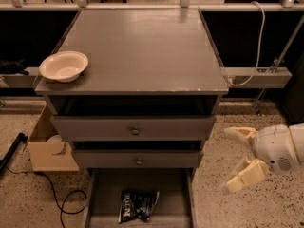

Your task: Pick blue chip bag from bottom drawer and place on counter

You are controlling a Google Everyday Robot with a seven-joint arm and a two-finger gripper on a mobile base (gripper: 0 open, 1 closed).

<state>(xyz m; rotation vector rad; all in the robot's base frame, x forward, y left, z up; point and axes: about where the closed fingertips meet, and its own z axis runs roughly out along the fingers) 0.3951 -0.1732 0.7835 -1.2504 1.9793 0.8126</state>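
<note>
The blue chip bag [137, 205] lies flat inside the bottom drawer [173, 190]. The gripper [238, 156], spread and empty, hangs right of that drawer; swinging in, it could clip the drawer's wall.

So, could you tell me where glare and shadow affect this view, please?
Camera view: pale glare washes the far part of the counter; the bottom drawer sits in shadow, so the blue chip bag looks dim, its white lettering only just showing; the open gripper, right of the cabinet, is brightly lit.
</note>
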